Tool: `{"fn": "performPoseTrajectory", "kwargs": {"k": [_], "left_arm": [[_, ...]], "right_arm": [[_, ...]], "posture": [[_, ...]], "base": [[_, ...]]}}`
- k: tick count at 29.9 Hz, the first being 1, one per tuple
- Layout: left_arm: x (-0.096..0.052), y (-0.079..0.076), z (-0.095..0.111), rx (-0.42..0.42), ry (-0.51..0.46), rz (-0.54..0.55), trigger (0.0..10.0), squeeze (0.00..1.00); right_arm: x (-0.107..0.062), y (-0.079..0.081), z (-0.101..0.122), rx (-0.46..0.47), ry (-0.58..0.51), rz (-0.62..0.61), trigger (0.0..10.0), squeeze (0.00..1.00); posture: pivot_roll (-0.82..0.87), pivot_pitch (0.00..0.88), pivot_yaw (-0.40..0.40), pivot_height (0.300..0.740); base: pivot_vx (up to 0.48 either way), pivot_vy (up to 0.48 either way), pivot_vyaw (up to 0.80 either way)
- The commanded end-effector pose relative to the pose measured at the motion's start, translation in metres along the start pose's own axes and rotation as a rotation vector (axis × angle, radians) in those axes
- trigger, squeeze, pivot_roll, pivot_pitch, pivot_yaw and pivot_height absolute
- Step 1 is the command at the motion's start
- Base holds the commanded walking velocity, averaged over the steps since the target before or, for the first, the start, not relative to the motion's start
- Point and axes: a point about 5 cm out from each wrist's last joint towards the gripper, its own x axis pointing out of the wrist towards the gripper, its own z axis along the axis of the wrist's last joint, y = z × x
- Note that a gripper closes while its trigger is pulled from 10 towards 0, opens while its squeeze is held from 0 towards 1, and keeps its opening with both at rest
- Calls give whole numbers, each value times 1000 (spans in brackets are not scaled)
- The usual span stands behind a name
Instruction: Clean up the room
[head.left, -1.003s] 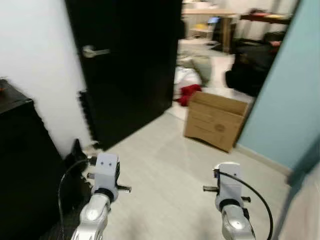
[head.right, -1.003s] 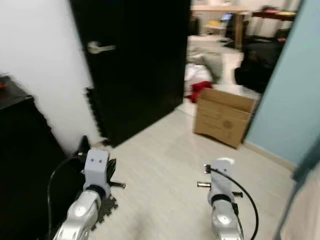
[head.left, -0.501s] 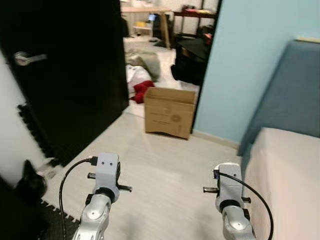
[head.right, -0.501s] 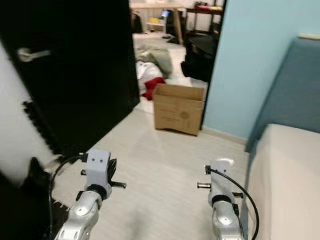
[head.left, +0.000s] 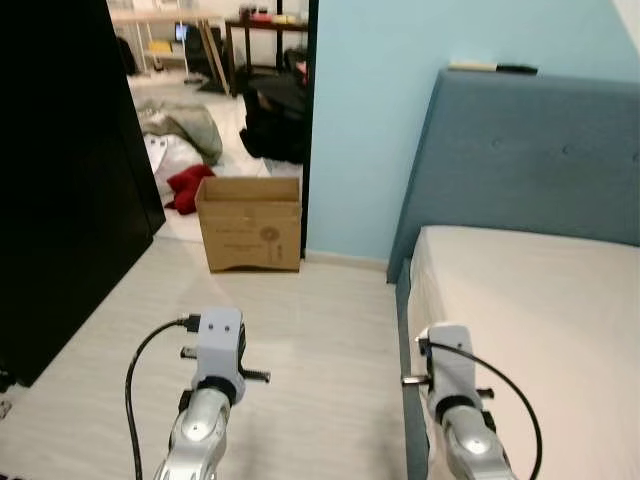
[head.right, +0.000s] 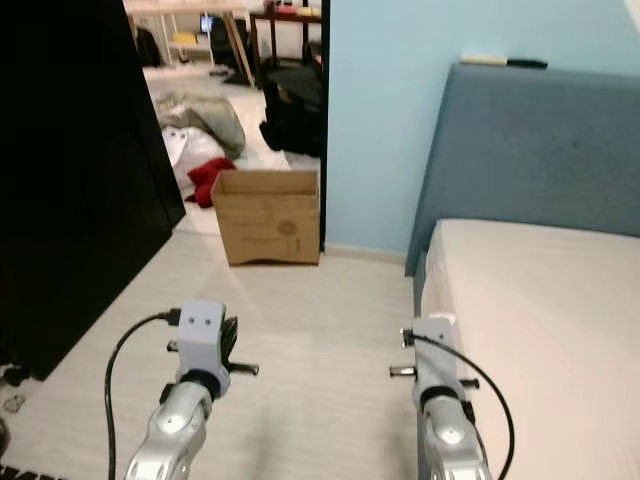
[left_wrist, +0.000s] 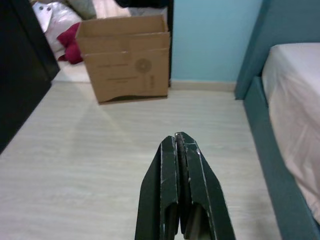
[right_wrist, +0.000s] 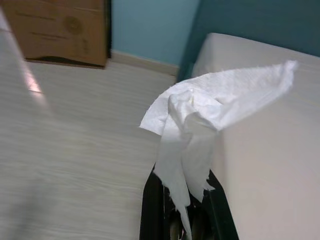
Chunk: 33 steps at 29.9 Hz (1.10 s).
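I've got a crumpled white tissue (right_wrist: 200, 115) clamped in the right pincer (right_wrist: 187, 220) beside the bed (head.left: 540, 300), left pincer (left_wrist: 181, 150) closed empty, cardboard box (head.left: 251, 222) well ahead by the doorway, so pickup looks done, disposal still left.

A bed (head.left: 540, 300) lies on the right, its headboard (head.left: 520, 160) against the far wall (head.left: 380, 90). Ahead on the floor (head.left: 300, 330) stands a cardboard box (head.left: 252, 222) — just left of that wall's end, at a doorway. Behind the box lie clothes (head.left: 185, 130) and a bag (head.left: 275, 115); a door (head.left: 60, 170) stands on the left.
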Motion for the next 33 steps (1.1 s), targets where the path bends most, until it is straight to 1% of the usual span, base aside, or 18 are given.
{"fn": "performPoseTrajectory", "kwargs": {"k": [1,4,9,16,25,33], "left_arm": [[-1,7,-2,27,17,15,10000,0],[0,8,-2,40,23,10,10000,0],[3,9,1,23,9,13,10000,0],[4,11,5,11,-11,24,10000,0],[3,13,6,11,-15,22,10000,0],[3,13,5,16,-17,13,10000,0]], "right_arm": [[-1,8,-3,10,13,28,10000,0],[-2,11,-4,25,21,35,10000,0],[-3,14,-4,43,24,45,10000,0],[-3,14,-5,45,23,48,10000,0],[-2,14,-4,39,22,51,10000,0],[-2,12,-4,53,14,34,10000,0]], "posture": [[2,54,10,740],[2,55,12,740],[5,54,21,740],[6,53,22,740],[9,50,19,740],[9,43,23,740]], "base": [[0,0,0],[0,0,0],[0,0,0],[328,0,0],[365,0,0],[365,0,0]]}}
